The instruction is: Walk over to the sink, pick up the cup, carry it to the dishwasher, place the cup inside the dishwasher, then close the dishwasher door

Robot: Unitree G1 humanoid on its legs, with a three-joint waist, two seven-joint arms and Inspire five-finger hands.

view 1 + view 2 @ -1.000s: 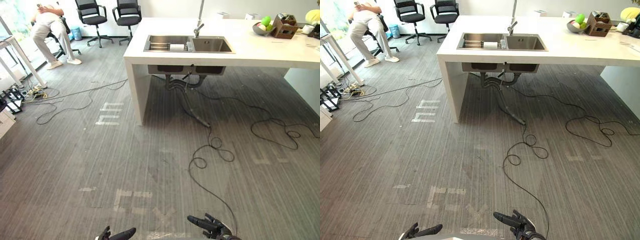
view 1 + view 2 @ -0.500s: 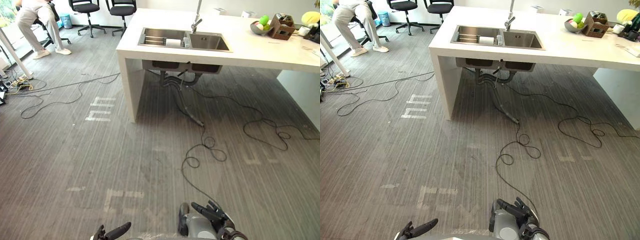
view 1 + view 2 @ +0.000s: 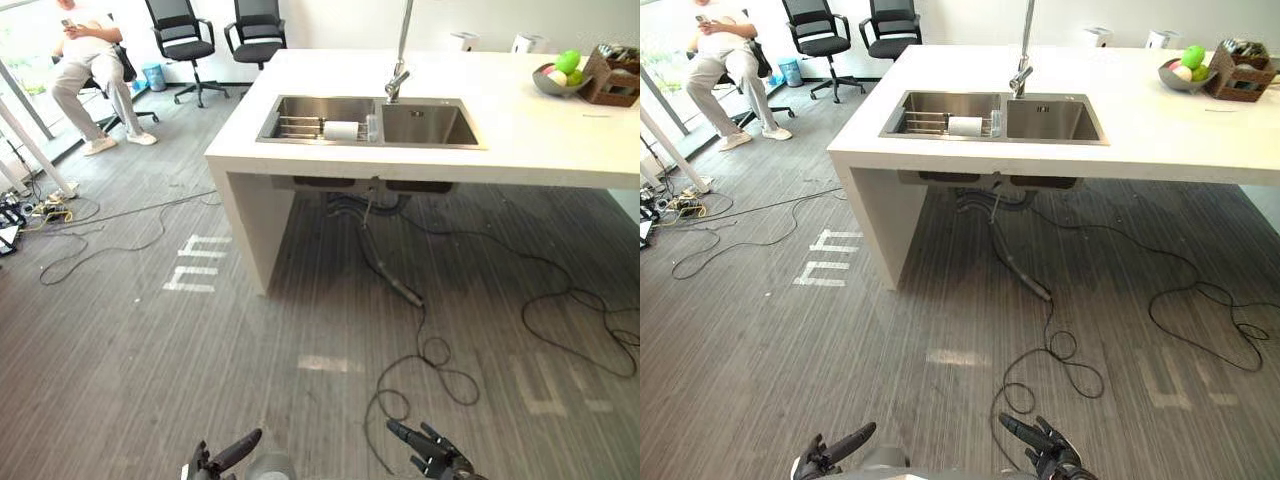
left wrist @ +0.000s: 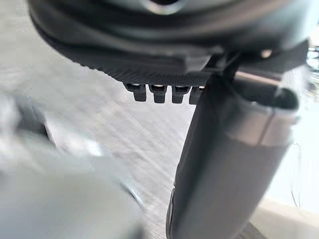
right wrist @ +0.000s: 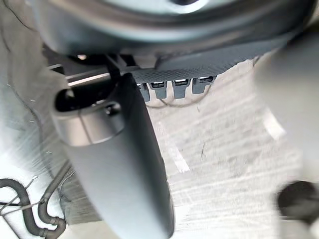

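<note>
The left hand (image 3: 222,460) and right hand (image 3: 432,453), both well short of the sink (image 3: 372,120), are matte black with slim, segmented fingers (image 3: 402,433). Close up, each palm edge carries a fine-textured black strip above small squared finger roots. Each thick dark thumb (image 5: 124,169) wears a silver-grey band.

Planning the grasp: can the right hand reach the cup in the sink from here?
Probably not: the right hand hangs low, a stretch of floor short of the counter, while the cup lies in the sink.
</note>
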